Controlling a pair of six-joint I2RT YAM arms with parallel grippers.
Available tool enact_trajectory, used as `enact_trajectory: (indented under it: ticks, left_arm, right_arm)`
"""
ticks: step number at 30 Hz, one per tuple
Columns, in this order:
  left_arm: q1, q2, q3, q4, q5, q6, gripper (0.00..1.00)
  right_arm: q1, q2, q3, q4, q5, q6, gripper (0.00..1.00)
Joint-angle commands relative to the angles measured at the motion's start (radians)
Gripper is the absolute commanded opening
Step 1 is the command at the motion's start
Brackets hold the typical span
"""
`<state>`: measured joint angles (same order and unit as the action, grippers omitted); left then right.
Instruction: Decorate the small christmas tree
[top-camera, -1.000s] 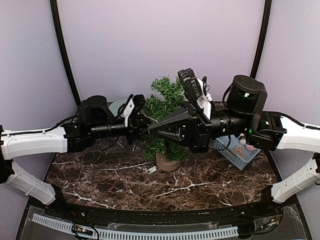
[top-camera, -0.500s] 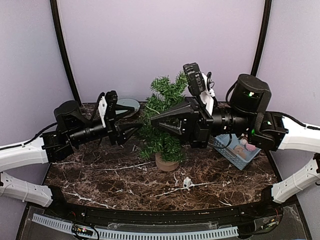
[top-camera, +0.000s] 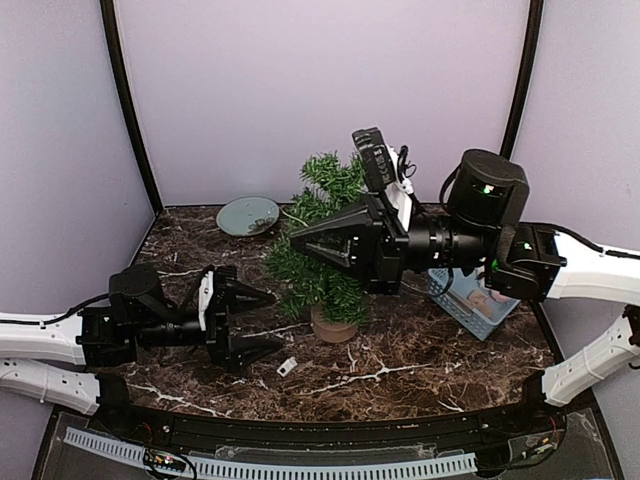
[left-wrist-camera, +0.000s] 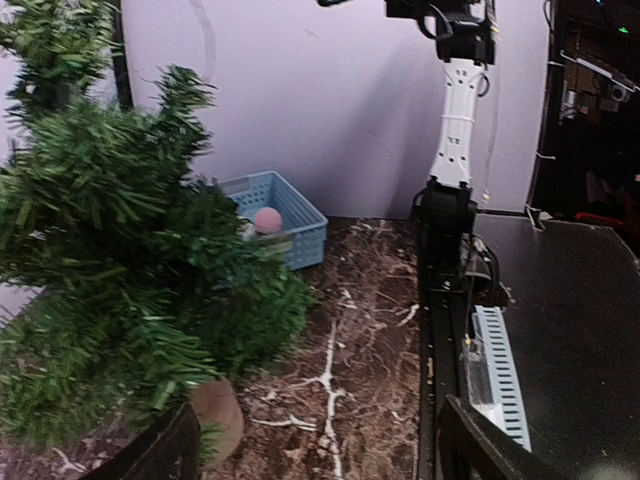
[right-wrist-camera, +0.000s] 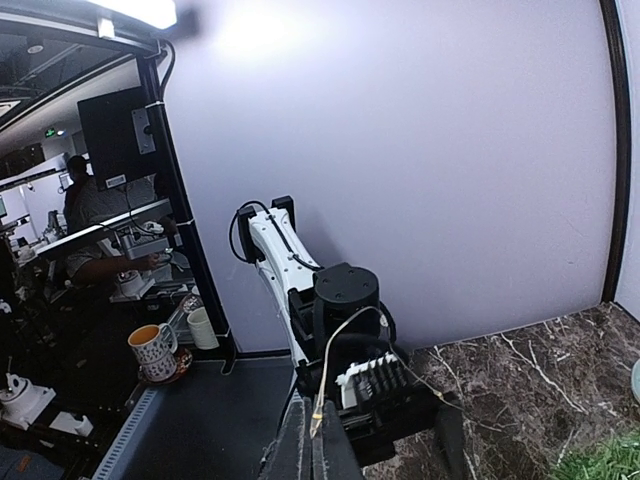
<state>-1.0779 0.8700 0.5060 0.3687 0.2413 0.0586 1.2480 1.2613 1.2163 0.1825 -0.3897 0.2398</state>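
Left gripper (top-camera: 268, 320) spread beside small christmas tree (top-camera: 318, 282); right gripper (top-camera: 294, 240) pressed together (basket (top-camera: 478, 312) behind).

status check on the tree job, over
Left tool open, empty. Right tool shut at small christmas tree. White piece hanging in the air.

Both arms have white shells (top-camera: 600, 272) on their outer links and turn matte black further along. The right arm's round black motor drum (top-camera: 492, 208) has a small green light (top-camera: 487, 188) on top. Left of the drum are a thin black cable loop (top-camera: 445, 185), a white-bracketed camera block (top-camera: 372, 165) and the black wedge-shaped right gripper (top-camera: 295, 238). Far left of the drum, the left gripper (top-camera: 262, 322) is black with a white plate (top-camera: 205, 292).
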Motion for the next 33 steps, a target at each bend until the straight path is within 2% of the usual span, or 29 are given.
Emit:
enact_trajectory:
  ticks: [1, 5, 9, 16, 18, 22, 24, 27, 33]
  left_arm:
    - [-0.082, 0.019, -0.031, 0.055, -0.016, -0.009, 0.82]
    - [-0.102, 0.065, -0.044, 0.120, 0.015, -0.017, 0.68]
    - [-0.106, 0.132, -0.031, 0.187, 0.027, -0.015, 0.61]
    - [-0.106, 0.269, 0.011, 0.283, -0.020, 0.023, 0.59]
    - [-0.106, 0.295, 0.020, 0.297, -0.033, 0.022, 0.53]
    - [-0.106, 0.291, -0.003, 0.322, -0.044, -0.005, 0.34]
    - [-0.106, 0.270, -0.018, 0.325, -0.055, -0.012, 0.28]
    - [-0.106, 0.252, -0.027, 0.329, -0.059, -0.008, 0.28]
    - [-0.106, 0.294, -0.010, 0.321, 0.027, -0.014, 0.43]
  right_arm:
    - [-0.001, 0.033, 0.044, 0.049, 0.013, -0.015, 0.00]
    - [-0.002, 0.047, 0.048, 0.059, 0.017, -0.016, 0.00]
    - [-0.005, 0.050, 0.045, 0.065, 0.026, -0.016, 0.00]
    - [-0.020, 0.075, 0.060, 0.075, 0.002, -0.016, 0.00]
    - [-0.028, 0.084, 0.069, 0.077, -0.008, -0.015, 0.00]
    - [-0.037, 0.096, 0.078, 0.084, -0.026, -0.013, 0.00]
    - [-0.039, 0.098, 0.077, 0.090, -0.033, -0.009, 0.00]
    - [-0.041, 0.099, 0.070, 0.107, -0.040, -0.001, 0.00]
    - [-0.044, 0.105, 0.073, 0.110, -0.049, 0.006, 0.00]
